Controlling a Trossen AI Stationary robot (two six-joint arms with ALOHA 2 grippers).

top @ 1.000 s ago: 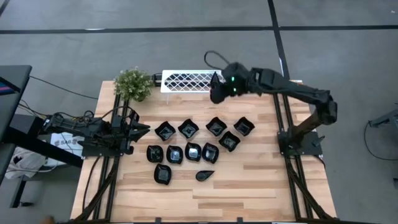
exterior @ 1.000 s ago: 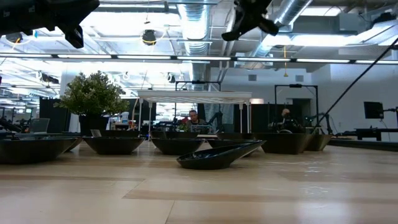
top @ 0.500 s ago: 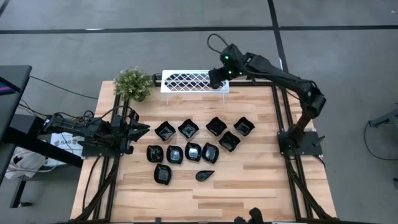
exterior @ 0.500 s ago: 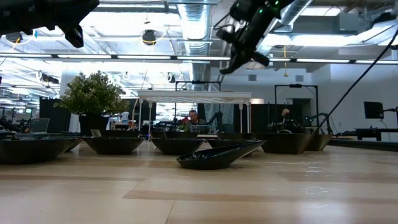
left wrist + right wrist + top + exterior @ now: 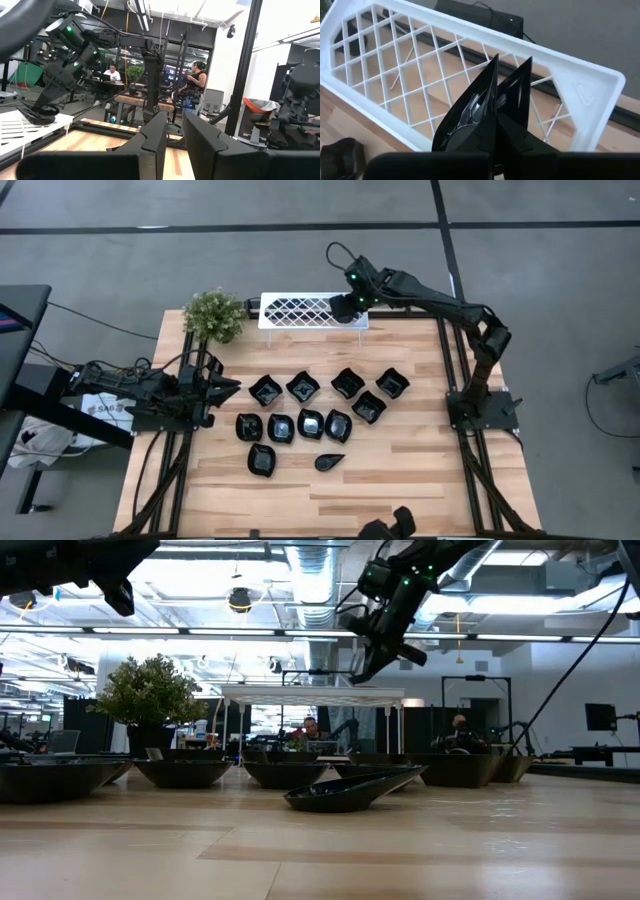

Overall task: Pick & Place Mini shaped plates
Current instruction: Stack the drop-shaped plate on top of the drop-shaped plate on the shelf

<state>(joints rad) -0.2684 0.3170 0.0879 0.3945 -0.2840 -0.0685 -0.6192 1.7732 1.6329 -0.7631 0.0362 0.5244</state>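
Several glossy black mini plates (image 5: 310,423) rest on their bases mid-table, with a teardrop one (image 5: 329,462) nearest; the low view shows them as a row (image 5: 345,795). My right gripper (image 5: 342,308) (image 5: 365,670) hangs over the right end of the white lattice rack (image 5: 300,311) (image 5: 395,75), shut on one black plate (image 5: 470,112). My left gripper (image 5: 228,389) waits at the table's left edge, its fingers (image 5: 155,135) a narrow gap apart, touching nothing. My right gripper pinches the black plate by its rim (image 5: 487,87) between its two fingers, coming from above and slanting down. In the left wrist view the plate (image 5: 37,112) sits low over the rack's top (image 5: 25,130). Whether it touches the rack, I cannot tell.
A small green plant (image 5: 214,315) (image 5: 148,690) stands at the far left corner beside the rack. Bare wood lies along the table's near edge (image 5: 330,500) and its right side. A dark shape (image 5: 388,526) shows past the near edge. People sit in the room beyond.
My right gripper has carried its plate toward the table's far edge and slightly left, from beside the rack's right end to over it, and has come down toward the rack. The plates on the table have stayed put.
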